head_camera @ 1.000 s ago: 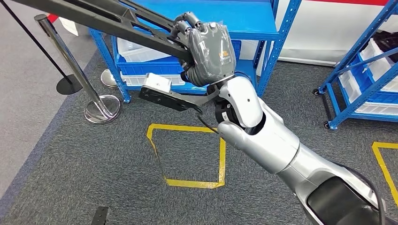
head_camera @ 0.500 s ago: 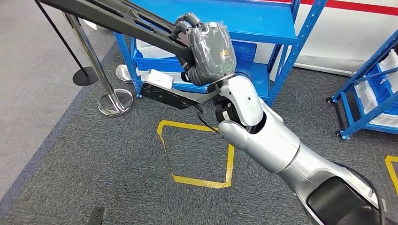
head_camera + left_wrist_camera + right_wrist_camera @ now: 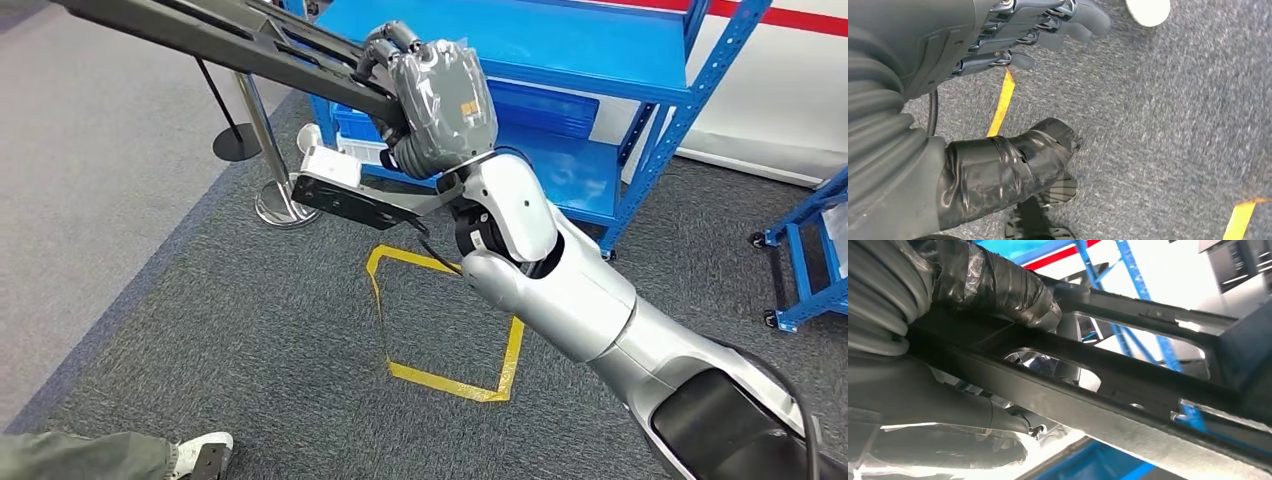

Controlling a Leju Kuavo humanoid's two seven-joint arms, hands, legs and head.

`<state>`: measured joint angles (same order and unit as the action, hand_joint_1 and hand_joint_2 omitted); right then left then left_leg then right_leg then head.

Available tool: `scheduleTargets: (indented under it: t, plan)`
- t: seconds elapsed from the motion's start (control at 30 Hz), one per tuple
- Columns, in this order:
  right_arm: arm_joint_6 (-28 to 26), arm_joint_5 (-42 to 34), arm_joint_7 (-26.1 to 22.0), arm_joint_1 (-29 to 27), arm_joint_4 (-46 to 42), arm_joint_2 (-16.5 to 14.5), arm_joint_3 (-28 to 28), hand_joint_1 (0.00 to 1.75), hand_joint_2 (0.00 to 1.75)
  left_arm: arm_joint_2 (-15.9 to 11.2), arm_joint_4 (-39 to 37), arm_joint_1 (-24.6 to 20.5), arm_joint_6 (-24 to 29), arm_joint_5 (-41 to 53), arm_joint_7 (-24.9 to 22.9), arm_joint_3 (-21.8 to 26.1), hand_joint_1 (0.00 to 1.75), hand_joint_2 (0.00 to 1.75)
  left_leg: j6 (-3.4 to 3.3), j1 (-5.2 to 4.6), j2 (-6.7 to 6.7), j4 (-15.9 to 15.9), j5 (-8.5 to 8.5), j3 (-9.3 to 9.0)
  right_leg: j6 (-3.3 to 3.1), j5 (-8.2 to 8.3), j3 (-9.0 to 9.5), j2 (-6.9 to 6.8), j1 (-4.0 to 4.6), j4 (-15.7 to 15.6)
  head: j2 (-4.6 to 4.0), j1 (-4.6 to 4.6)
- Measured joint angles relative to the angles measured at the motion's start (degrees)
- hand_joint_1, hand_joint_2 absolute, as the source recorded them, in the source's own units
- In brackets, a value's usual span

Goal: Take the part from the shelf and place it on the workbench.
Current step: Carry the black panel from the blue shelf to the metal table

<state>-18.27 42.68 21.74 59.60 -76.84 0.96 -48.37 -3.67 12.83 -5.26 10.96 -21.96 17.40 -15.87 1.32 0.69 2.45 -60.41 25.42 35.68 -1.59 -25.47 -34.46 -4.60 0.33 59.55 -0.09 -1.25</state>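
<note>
The part (image 3: 230,40) is a long black bar with cut-out slots, running from my right hand (image 3: 440,100) up to the picture's top left. My right hand grips one end of it, raised in front of the blue shelf (image 3: 600,60). In the right wrist view the part (image 3: 1128,385) crosses the frame, with my taped thumb (image 3: 998,287) pressed on one side and the fingers wrapped under it. My left hand (image 3: 948,65) hangs over the grey carpet, fingers (image 3: 1048,30) spread and holding nothing.
A chrome stanchion post (image 3: 262,140) stands left of the shelf. A yellow tape square (image 3: 450,385) marks the carpet below my arm. A second blue wheeled rack (image 3: 800,270) is at the right. A person's shoe (image 3: 200,450) is at the bottom left.
The camera has turned, so shelf, post and tape square slid right in the picture. A person's shoe and trouser leg came into view. My right hand still holds the part.
</note>
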Motion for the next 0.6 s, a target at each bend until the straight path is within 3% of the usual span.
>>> scheduleTargets:
  t: [0.07, 0.13, 0.17, 0.23, 0.3, 0.37, 0.4, 0.47, 0.5, 0.57, 0.6]
  plan:
    - [0.01, 0.08, -0.05, 0.26, 0.01, -0.02, 0.0, 1.75, 1.75, -0.2, 0.0, -0.09, 0.07, -0.18, 0.29, 0.0, 0.0, 1.75, -0.78, -0.53, 0.77, 1.78, -0.16, -0.7, 0.35, 0.1, -0.03, -0.93, 0.17, -0.08, 0.0, 0.0]
    - [-0.02, 0.31, -0.1, 0.38, 0.02, -0.04, 0.0, 1.75, 1.75, -0.4, 0.0, 0.06, 0.23, -0.33, 0.69, -0.01, 0.0, 1.75, -1.4, -0.62, -0.25, 1.91, -0.61, -0.44, 0.8, 0.23, 0.03, -1.84, 0.24, -0.18, 0.0, -0.02]
    - [-0.04, 0.46, -0.14, 0.44, 0.02, -0.07, 0.0, 1.75, 1.75, -0.47, 0.0, 0.16, 0.32, -0.38, 0.94, -0.02, 0.0, 1.75, -1.68, -0.46, -0.75, 2.16, -0.87, -0.41, 1.11, 0.03, -0.03, -1.66, 0.17, -0.04, 0.0, -0.01]
    - [-0.11, 0.83, -0.23, 0.76, 0.03, -0.09, -0.01, 1.75, 1.75, -0.54, 0.0, 0.18, 0.44, -0.49, 1.5, -0.03, 0.0, 1.75, -2.32, -0.04, -1.7, 2.74, -1.49, -0.42, 1.7, -1.94, -1.07, 0.65, -0.05, 2.43, 0.0, 0.07]
    - [-0.2, 1.2, -0.38, 0.97, 0.1, -0.07, -0.02, 1.75, 1.75, -0.54, 0.0, -0.02, 0.49, -0.64, 2.05, -0.04, 0.0, 1.75, -2.7, 0.14, -2.73, 2.91, -1.89, -0.19, 2.05, -5.62, -3.82, 3.47, -0.34, 8.86, 0.0, 0.16]
    - [-0.21, 1.43, -0.58, 0.91, 0.22, -0.06, -0.13, 1.75, 1.75, -0.57, 0.0, -0.15, 0.52, -0.73, 2.28, -0.08, 0.0, 1.75, -2.74, 0.14, -3.97, 2.84, -2.09, 0.14, 2.24, -7.74, -6.28, 4.21, -0.53, 14.7, 0.0, 0.21]
    - [-0.19, 1.57, -0.68, 0.88, 0.27, -0.06, -0.22, 1.75, 1.75, -0.61, 0.0, -0.16, 0.55, -0.75, 2.31, -0.1, 0.0, 1.75, -2.66, 0.17, -4.71, 2.75, -2.18, 0.29, 2.28, -7.32, -6.31, 4.3, -0.66, 15.05, 0.0, 0.2]
    - [-0.13, 1.93, -0.72, 0.88, 0.3, -0.06, -0.37, 1.75, 1.75, -0.71, 0.0, -0.19, 0.6, -0.79, 2.3, -0.15, 0.0, 1.75, -2.43, 0.31, -6.21, 2.38, -2.28, 0.56, 2.25, -4.17, -3.56, 4.85, -0.93, 10.07, 0.0, 0.2]
    - [-0.1, 2.13, -0.72, 0.88, 0.3, -0.06, -0.39, 1.75, 1.75, -0.8, 0.0, -0.23, 0.61, -0.81, 2.29, -0.17, 0.0, 1.75, -2.23, 0.45, -6.97, 2.13, -2.3, 0.81, 2.21, -2.78, -1.61, 6.07, -1.15, 6.4, 0.0, 0.19]
    - [0.01, 2.39, -0.68, 0.92, 0.22, -0.07, -0.39, 1.75, 1.75, -1.07, 0.0, -0.41, 0.6, -0.81, 2.25, -0.17, 0.0, 1.75, -1.46, 0.62, -8.34, 1.5, -2.48, 1.69, 2.21, -1.54, 0.67, 8.76, -1.4, 1.53, 0.0, 0.15]
    - [0.11, 2.49, -0.63, 0.93, 0.17, -0.05, -0.39, 1.75, 1.75, -1.22, 0.0, -0.43, 0.6, -0.82, 2.19, -0.17, 0.0, 1.75, -0.97, 0.75, -8.94, 1.44, -2.7, 2.16, 2.15, -1.75, 0.77, 9.51, -1.36, 0.98, 0.0, 0.17]
